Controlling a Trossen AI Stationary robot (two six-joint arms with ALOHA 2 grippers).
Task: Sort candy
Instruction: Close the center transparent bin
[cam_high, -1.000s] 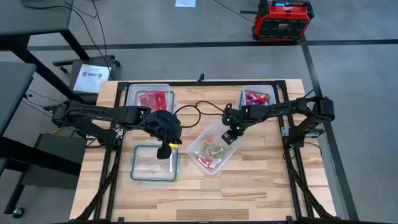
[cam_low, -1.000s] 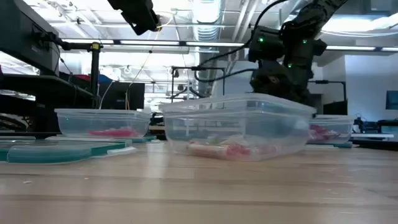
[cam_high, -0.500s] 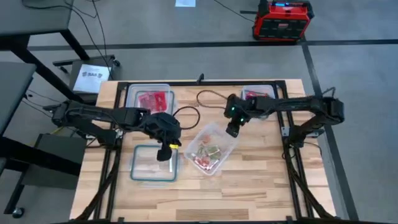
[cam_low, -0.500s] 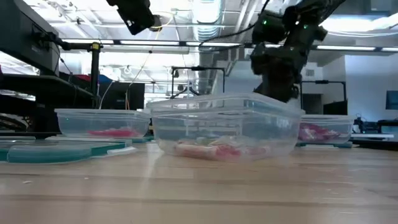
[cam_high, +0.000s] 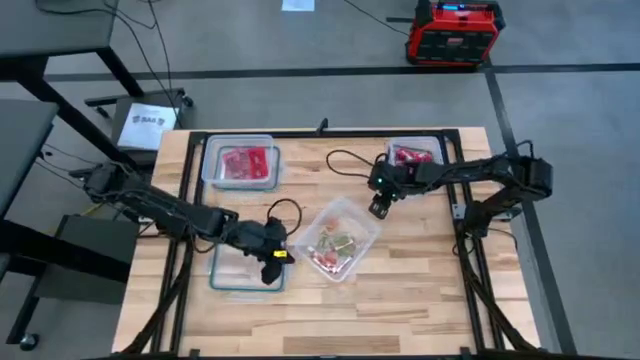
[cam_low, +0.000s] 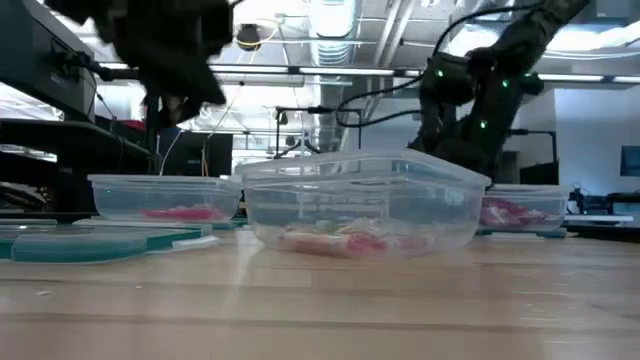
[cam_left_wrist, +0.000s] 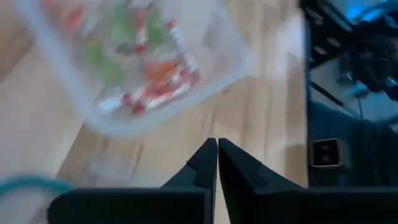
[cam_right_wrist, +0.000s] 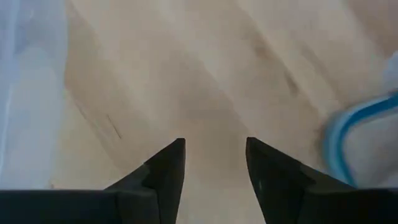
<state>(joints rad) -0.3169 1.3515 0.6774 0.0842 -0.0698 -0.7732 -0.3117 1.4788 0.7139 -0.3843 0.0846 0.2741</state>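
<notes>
A clear container (cam_high: 340, 238) of mixed red, pink and tan candy (cam_left_wrist: 146, 59) stands at the table's middle. My left gripper (cam_high: 270, 262) hovers shut above the right edge of a flat teal-rimmed lid (cam_high: 240, 265), left of that container; its fingertips (cam_left_wrist: 216, 149) meet with nothing between them. My right gripper (cam_high: 378, 205) is open just beyond the container's far right corner, with only bare wood between its fingers (cam_right_wrist: 214, 146). Red candy lies in the far-left container (cam_high: 240, 162), pink candy in the far-right one (cam_high: 413, 155).
My right arm's black cable (cam_high: 345, 160) loops in the air above the table. In the low view the middle container (cam_low: 360, 205) stands in front, the lid (cam_low: 100, 242) at left. Bare wood lies along the near edge (cam_high: 400, 310).
My left gripper has gone down and toward the table's near edge, over the lid's right edge. My right gripper has drawn back from the middle container toward the far right. The container has slid slightly toward the table's left.
</notes>
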